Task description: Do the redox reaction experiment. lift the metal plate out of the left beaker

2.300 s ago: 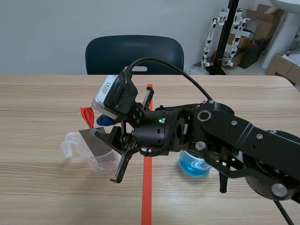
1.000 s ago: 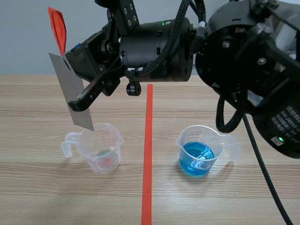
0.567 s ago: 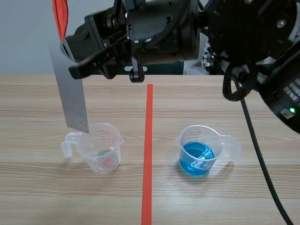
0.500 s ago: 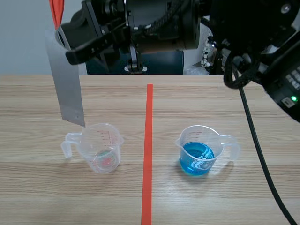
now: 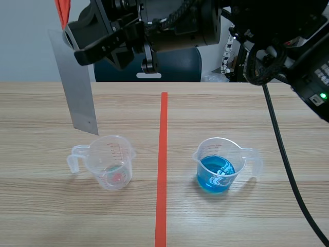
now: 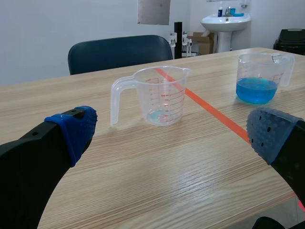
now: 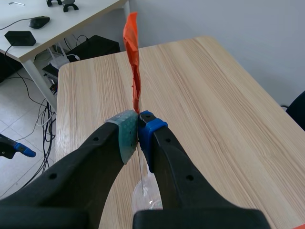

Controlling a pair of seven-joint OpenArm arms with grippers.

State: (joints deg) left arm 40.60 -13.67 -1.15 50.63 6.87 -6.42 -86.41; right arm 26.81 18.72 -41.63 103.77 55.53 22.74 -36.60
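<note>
Metal plate (image 5: pixel 77 87) is thin, grey, rectangular, red-tabbed.

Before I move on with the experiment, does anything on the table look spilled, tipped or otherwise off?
Nothing stands out. The left beaker and the right beaker with blue liquid both stand upright, with no puddle visible. The metal plate hangs clear above the left beaker, clamped in the right gripper.

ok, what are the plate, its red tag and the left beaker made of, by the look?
Metal plate: thin flat sheet, dull grey matt finish, straight edges; which metal, cannot tell.
Red tag: thin crinkled strip, orange-red; looks like tape or plastic film.
Left beaker: clear plastic, probably; see-through wall, moulded handle, printed red scale.
</note>
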